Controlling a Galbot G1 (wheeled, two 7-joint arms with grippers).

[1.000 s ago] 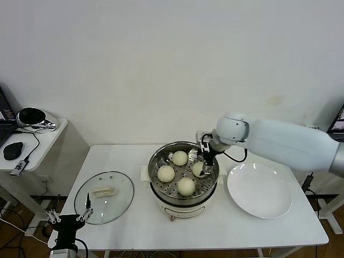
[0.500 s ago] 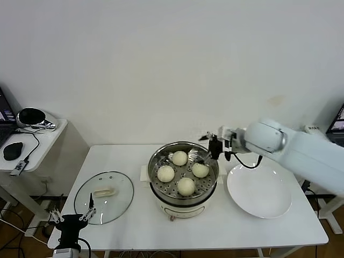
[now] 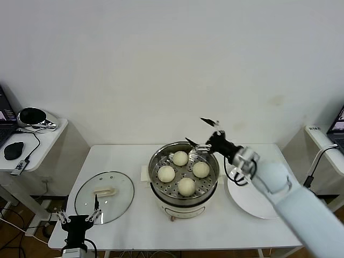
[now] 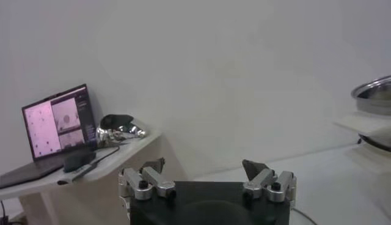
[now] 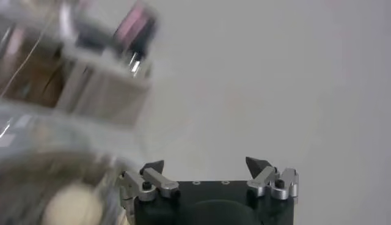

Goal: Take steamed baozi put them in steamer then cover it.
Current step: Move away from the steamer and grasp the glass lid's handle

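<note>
Baozi (image 3: 201,170) in the steamer (image 3: 184,189), right end effector (image 3: 203,132) now risen clear, spread and empty.

Four cream-white steamed baozi (image 3: 186,186) are sitting in the shiny silver steamer (image 3: 184,180), its tray floor dotted with holes, its base white. The clear glass cover (image 3: 104,196) is showing a cream handle. The plate (image 3: 248,203) and desk (image 3: 129,226) are gleaming white.
</note>
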